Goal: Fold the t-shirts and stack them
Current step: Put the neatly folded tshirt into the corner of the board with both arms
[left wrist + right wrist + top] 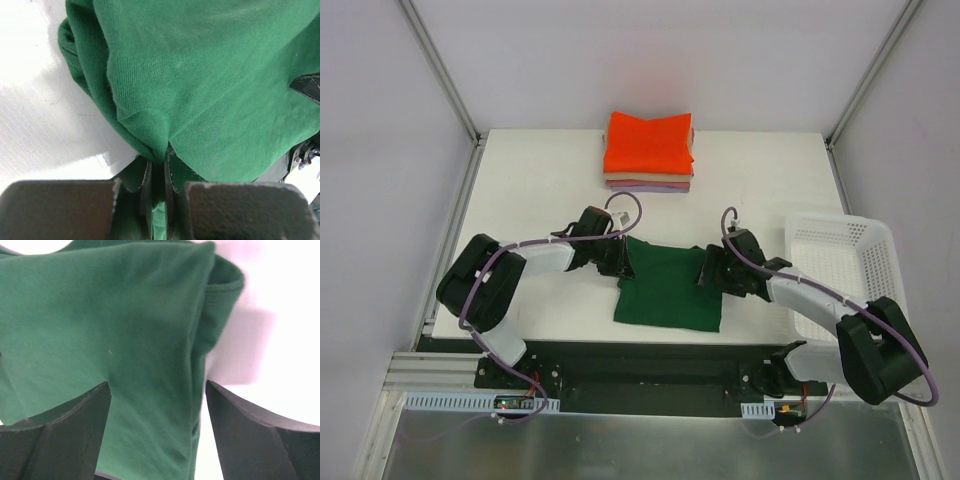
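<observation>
- Top view: the soft dark green cotton t-shirt [668,292] lies on the white tabletop [540,180] between the left end effector [620,262] and the right end effector [705,270]; the orange-topped folded pile [648,150] sits well ahead of both.
- Left wrist: pinched tight on a green fold.
- Right wrist: wide apart around the shirt's edge, gripping nothing.

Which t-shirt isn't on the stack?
The dark green t-shirt, lying alone near the arms, its edge pinched in the left arm's fingers. The orange, tan and lilac t-shirts sit folded in one pile at the table's far edge.
</observation>
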Controlling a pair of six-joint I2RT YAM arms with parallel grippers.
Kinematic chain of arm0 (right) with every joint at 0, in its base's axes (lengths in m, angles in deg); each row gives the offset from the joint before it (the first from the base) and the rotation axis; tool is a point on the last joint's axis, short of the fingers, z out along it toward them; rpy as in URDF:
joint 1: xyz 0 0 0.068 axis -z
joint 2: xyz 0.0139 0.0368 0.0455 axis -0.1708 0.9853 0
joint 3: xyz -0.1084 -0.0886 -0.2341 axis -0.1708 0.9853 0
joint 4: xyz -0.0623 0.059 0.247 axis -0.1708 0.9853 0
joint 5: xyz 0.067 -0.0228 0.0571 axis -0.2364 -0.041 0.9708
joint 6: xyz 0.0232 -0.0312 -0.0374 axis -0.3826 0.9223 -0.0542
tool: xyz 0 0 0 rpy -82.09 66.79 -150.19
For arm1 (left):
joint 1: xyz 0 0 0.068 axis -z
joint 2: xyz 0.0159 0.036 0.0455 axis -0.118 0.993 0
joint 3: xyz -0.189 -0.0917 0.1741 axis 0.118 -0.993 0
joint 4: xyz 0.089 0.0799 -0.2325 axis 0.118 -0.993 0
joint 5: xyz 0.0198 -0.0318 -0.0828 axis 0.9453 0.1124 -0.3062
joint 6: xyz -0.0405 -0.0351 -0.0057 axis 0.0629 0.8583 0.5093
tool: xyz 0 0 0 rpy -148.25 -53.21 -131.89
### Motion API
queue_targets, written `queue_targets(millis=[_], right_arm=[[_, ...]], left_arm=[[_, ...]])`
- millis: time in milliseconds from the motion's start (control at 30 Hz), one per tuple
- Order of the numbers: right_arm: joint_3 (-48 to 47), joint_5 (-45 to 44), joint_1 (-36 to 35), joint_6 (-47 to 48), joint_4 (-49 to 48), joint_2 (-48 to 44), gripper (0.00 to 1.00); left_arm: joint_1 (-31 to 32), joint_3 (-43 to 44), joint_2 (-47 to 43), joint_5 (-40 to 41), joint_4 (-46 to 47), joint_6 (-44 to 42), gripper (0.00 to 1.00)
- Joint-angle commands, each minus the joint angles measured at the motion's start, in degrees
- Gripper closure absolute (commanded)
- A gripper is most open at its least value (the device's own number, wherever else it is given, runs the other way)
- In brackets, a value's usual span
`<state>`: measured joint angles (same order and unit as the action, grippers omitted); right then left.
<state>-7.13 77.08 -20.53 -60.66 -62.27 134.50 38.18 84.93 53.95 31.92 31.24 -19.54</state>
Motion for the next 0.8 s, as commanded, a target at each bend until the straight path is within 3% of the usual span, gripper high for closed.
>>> queue_targets(millis=[0,100,233,300,400,533,767], right_arm=[[1.6,4.3,-0.9,-1.5,-0.2,5.3,0.26],[0.5,3.9,-2.3,-1.0,-1.8,7.6,0.38],[-2.1,1.9,-3.5,0.2,-2.1,10.5,0.74],[-4.0,1.4,-3.8,1.6,-1.9,11.1,0.87],[-7.0,0.2,-4.0,3.5,-0.2,9.5,0.99],[-12.5,-5.5,-4.0,6.9,3.5,6.8,0.99],[-22.7,-8.9,-3.8,11.9,6.9,6.2,1.0]], left_arm=[[-0.6,-2.2,-0.9,-1.1,0.2,0.2,1.0],[-0.7,-2.6,-1.5,-0.4,0.6,0.4,1.0],[-0.7,-1.8,-1.6,1.0,0.4,0.6,1.0],[-0.7,-0.9,-1.7,1.2,-0.2,0.4,1.0],[-0.8,1.3,-2.9,2.3,-2.2,-0.3,1.0],[-1.0,7.1,-4.4,6.3,-8.3,-2.4,1.0],[-4.1,17.7,-5.5,5.5,-13.6,-4.9,1.0]])
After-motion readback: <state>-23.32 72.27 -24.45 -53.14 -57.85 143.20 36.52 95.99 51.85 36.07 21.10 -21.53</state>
